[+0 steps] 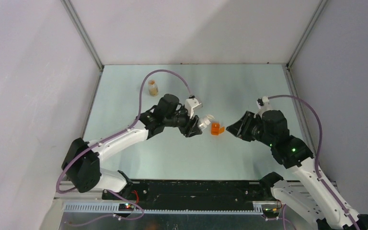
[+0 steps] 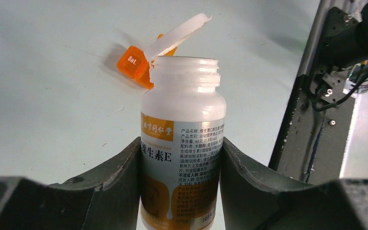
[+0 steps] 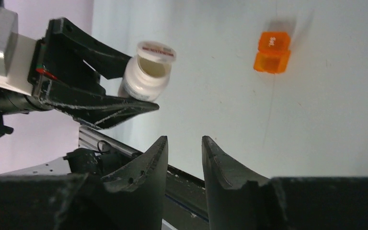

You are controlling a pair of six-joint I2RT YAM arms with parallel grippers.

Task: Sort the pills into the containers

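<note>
My left gripper (image 1: 194,125) (image 2: 181,158) is shut on a white pill bottle (image 2: 182,124) (image 1: 204,122) with an orange label, gripping it on both sides. The bottle's flip cap (image 2: 177,36) stands open, and its mouth points toward a small orange pill container (image 1: 216,129) (image 2: 133,63) (image 3: 271,52) lying on the table with its lid open. My right gripper (image 1: 235,129) (image 3: 184,141) hovers just right of the orange container, its jaws a narrow gap apart with nothing between them. In the right wrist view the bottle (image 3: 146,76) shows its open mouth. No pills show.
A small clear jar (image 1: 152,88) with brownish contents stands at the back left of the table. The pale green table surface (image 1: 249,86) is walled by white panels on three sides. A black rail (image 1: 196,189) runs along the near edge.
</note>
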